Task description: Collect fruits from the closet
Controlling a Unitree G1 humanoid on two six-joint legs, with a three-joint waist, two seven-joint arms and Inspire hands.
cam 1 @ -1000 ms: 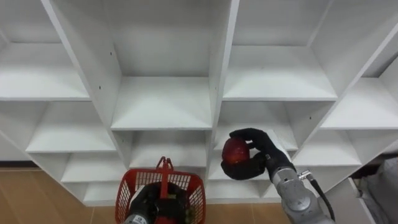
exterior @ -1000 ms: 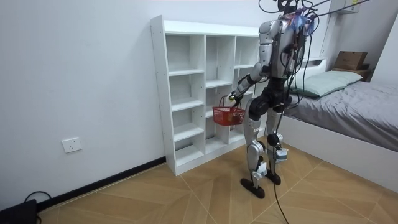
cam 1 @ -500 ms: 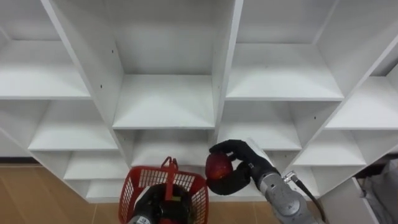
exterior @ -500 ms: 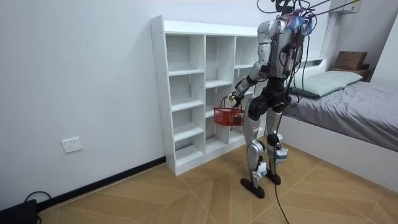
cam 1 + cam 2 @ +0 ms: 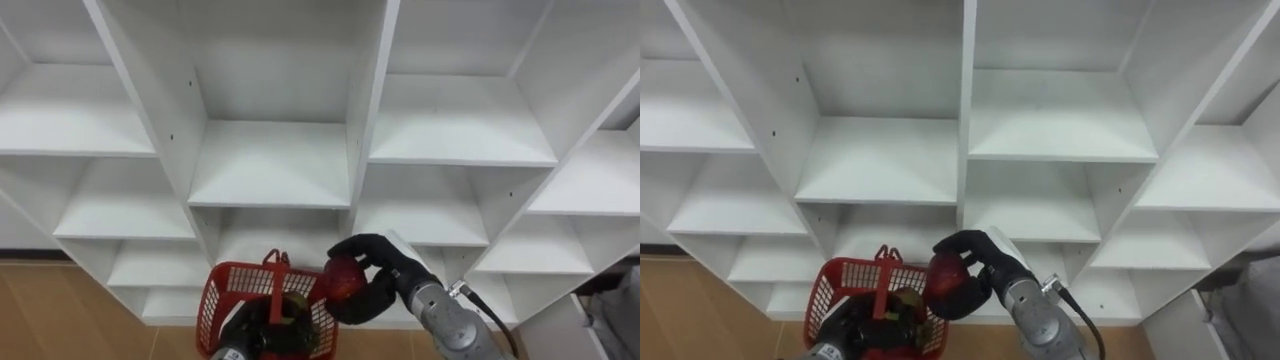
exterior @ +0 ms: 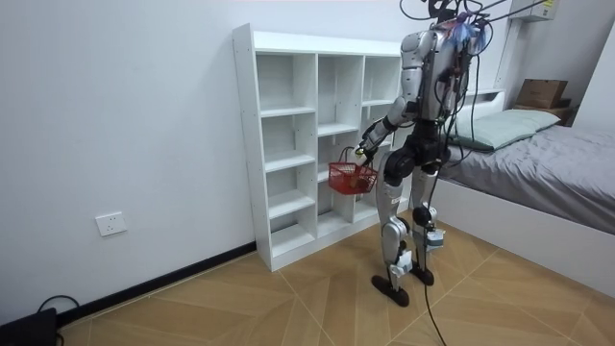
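Scene: Your robot stands facing the white closet (image 5: 270,165), a red basket (image 5: 225,290) hanging in the air before its lower shelves.
Right hand: The right hand (image 5: 385,285) is clenched round a red fruit (image 5: 343,278), holding it just at the basket's right rim.
Left hand: The left hand (image 5: 240,338) sits low by the basket; in the room view the basket hangs from it by the handle, so it appears closed on that.
Step in hand: This looks like the drop into the basket, not yet made.
Doing it well: Carry the fruit further in past the right rim before you open the fingers. Keep clear of the upright handle in the middle, lower, then let go. Hold the basket level so what already lies inside, too dark to name, does not roll.
Edges: The shelf fronts and the closet's upright divider stand just beyond the basket, so swing nothing forward.
Open room: There is free air between the robot and the closet and bare wood floor (image 6: 240,298) at the room view's left. The bed (image 6: 548,154) stands close at the room view's right.
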